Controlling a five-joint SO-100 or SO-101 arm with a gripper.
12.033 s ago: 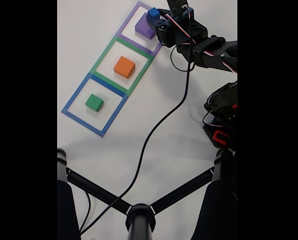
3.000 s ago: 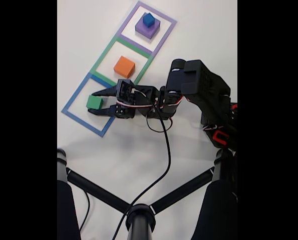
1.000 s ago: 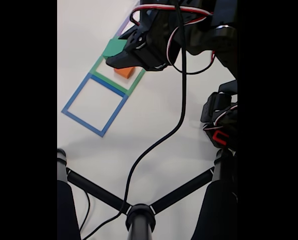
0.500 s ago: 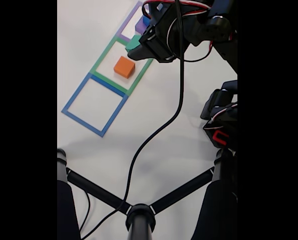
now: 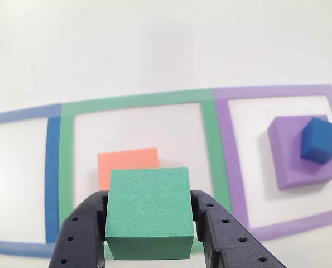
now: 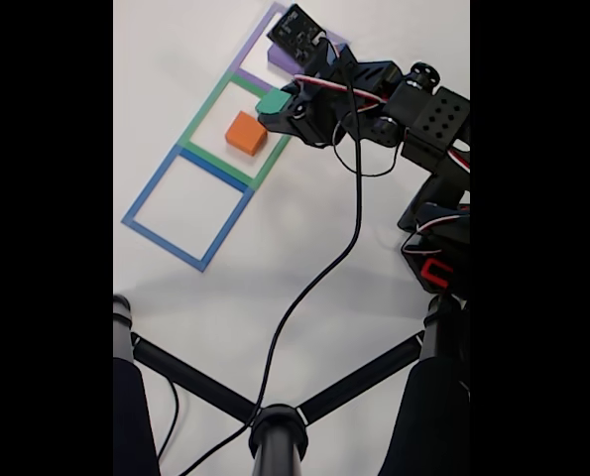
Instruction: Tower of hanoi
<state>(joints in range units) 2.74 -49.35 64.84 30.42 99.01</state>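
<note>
Transport phase of a Tower of Hanoi move. Tool clamped on the green cube, one black perforated finger pressed to each side face, so the cube rides level and clear of the table. In the fixed view the tool and its green cube hang over the far corner of the green square outline, beside the border it shares with the purple outline.

Just beyond and slightly left of the held cube, in the other view, lies the orange cube, alone inside the green square outline. The grip by the side faces leaves the cube's underside free, which would suit a stacking release onto a larger cube; whether the orange cube is the target cannot be told. Ahead and to the right of the tool sits the purple cube within the purple square outline, carrying the dark blue cube on top. Left of the tool, the blue square outline holds nothing.

Table plain, white and matte. A black cable trails across it from the arm.
</note>
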